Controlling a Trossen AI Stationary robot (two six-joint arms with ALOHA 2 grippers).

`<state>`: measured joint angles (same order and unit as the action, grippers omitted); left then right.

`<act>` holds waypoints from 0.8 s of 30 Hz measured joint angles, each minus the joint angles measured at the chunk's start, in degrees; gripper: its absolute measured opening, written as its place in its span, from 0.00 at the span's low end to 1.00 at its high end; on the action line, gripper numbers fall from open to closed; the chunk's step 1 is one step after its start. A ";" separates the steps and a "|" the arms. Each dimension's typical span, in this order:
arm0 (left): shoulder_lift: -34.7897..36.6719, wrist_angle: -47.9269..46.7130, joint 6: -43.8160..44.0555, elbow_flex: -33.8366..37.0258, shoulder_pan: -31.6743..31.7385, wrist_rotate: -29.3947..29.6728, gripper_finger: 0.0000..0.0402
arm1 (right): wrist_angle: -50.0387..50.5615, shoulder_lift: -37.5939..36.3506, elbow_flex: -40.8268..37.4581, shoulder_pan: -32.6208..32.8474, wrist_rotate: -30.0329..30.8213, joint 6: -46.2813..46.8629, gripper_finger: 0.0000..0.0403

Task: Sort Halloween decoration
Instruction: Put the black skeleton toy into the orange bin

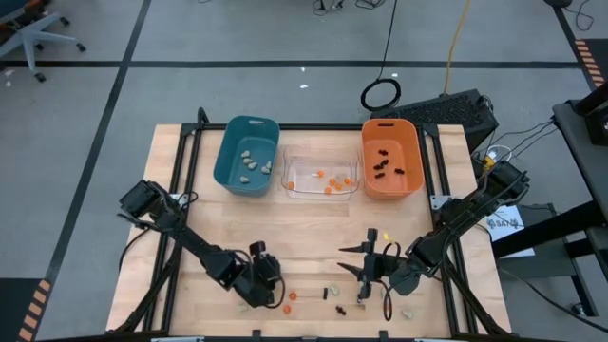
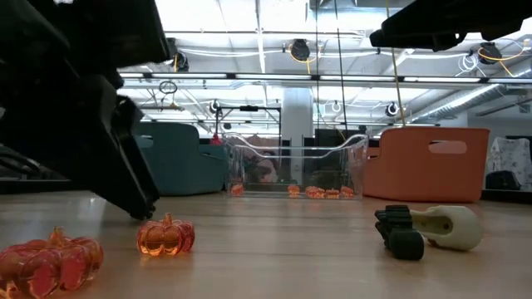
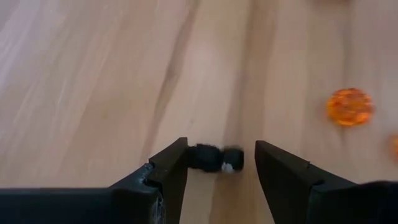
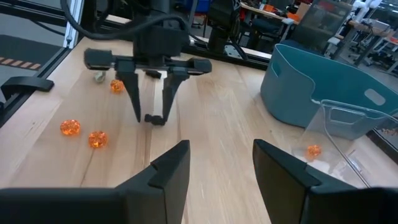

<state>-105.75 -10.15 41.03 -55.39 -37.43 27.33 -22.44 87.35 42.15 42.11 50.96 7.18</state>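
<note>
- In the middle of the high view is the wooden table (image 1: 237,228), with both dark arms reaching in toward its near edge.
- At the far side stand three bins in a row: the teal bin (image 1: 246,155) with pale lumps inside, the clear bin (image 1: 321,177) in the middle with small orange pieces, and the orange bin (image 1: 391,158) with black spidery ones.
- Near the front edge on the left side, the left gripper (image 3: 221,163) points down at the table, its fingers parted with a small black spidery trinket (image 3: 214,158) lying between them; one finger is just beside it, the other apart, so nothing is gripped.
- The right gripper (image 4: 221,163) hovers on the right side, fingers parted and holding nothing, facing the left gripper across the wood.
- Loose orange pumpkin trinkets (image 2: 165,236) lie on the table near the left gripper; more show in the right wrist view.
- A pale lump (image 2: 446,226) lies touching a black piece (image 2: 399,232) on the wood.
</note>
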 joint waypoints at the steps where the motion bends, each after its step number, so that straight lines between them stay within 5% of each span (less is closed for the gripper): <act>1: 0.00 0.17 -1.05 -0.36 -0.04 -0.05 0.46 | 0.01 0.00 0.00 0.00 0.00 -0.07 0.40; 14: 3.76 -10.30 -0.34 -3.28 -1.31 0.06 0.46 | 0.48 0.00 -0.04 0.00 -0.01 -0.17 0.40; 24: 3.39 -10.42 15.28 -3.28 -1.31 -1.34 0.46 | 0.50 0.00 -0.04 -0.11 -0.02 -0.17 0.40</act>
<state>-102.37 -20.57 56.30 -58.67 -38.74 25.99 -21.93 87.35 42.11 42.00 50.94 7.01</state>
